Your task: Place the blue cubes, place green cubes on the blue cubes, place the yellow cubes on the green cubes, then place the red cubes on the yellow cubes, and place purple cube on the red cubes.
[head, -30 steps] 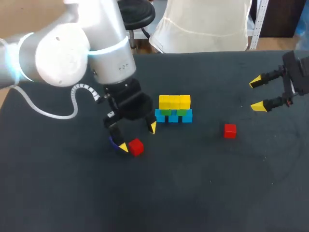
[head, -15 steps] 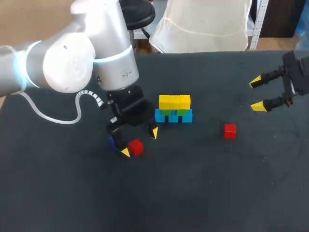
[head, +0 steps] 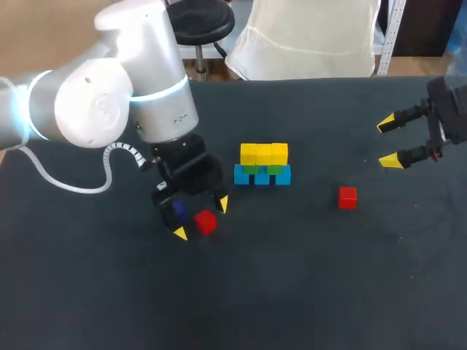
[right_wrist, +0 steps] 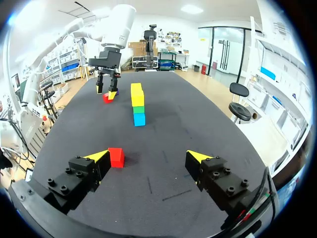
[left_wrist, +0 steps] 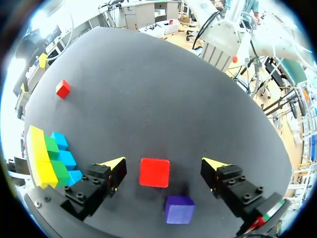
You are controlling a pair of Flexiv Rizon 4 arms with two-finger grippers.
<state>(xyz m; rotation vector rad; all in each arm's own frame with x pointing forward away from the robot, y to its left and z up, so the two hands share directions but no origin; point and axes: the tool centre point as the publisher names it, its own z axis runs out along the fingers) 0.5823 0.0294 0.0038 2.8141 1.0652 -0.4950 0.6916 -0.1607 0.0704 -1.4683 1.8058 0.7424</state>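
Fingers of the left gripper (head: 201, 219) are held wide apart, and a red cube (head: 206, 222) is seen on the cloth between them, with a gap left on each side, so nothing is gripped. Fingers of the right gripper (head: 388, 143) are likewise spread and nothing is held between them; that gripper is placed near the right edge of the black table (head: 292, 292). The left arm (head: 109, 95) is brought in from the left and bent down over the table's left half. Right of the left gripper, a stack is built: a row of blue cubes (head: 263, 176) on the table, green cubes (head: 252, 169) on these, and yellow cubes (head: 264, 153) on top. A second red cube (head: 347, 197) is found alone, well apart from the stack, between it and the right gripper. A purple cube (left_wrist: 179, 209) is seen just beside the first red cube, under the left gripper, nearer its wrist.
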